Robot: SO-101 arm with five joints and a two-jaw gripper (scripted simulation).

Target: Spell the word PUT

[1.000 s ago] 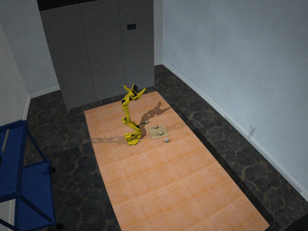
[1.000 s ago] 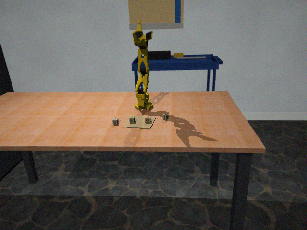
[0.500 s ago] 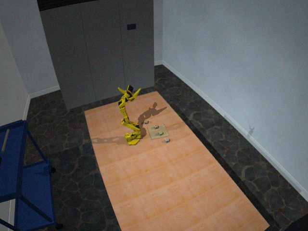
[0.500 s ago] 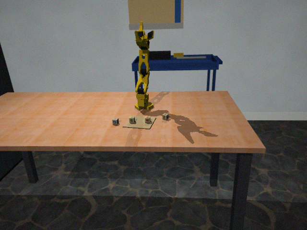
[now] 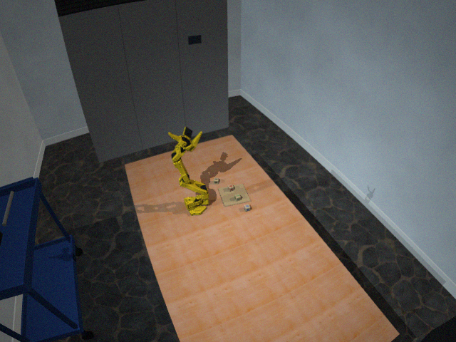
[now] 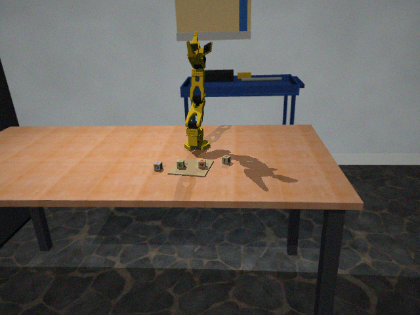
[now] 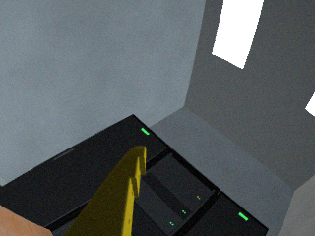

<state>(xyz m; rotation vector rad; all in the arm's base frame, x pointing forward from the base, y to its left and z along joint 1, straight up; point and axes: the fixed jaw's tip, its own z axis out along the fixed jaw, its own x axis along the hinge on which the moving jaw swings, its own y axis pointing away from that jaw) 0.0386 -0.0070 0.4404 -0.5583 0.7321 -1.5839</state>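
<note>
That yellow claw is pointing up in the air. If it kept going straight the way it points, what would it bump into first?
Probably nothing nearby. The open gripper points up, well above the table and the blocks. The wrist view looks past its finger toward a dark cabinet and grey wall; their distance is unclear.

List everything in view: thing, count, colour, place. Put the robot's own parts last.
Table: one, orange wood top on dark legs, centre of the room.
Mat: one, tan, flat on the table in front of the robot's base.
Blocks on the mat: two, pale; one with a green mark, one with a red mark.
Blocks off the mat: two, pale, on the bare table; one with a blue mark, one with a dark mark, on opposite sides of the mat.
Cart: one, blue, by the wall.
Cabinet: one, grey, tall, against the wall.
Arm: one, yellow, raised upright above its base.
Gripper: one, yellow and black, open, empty, high above the table.
</note>
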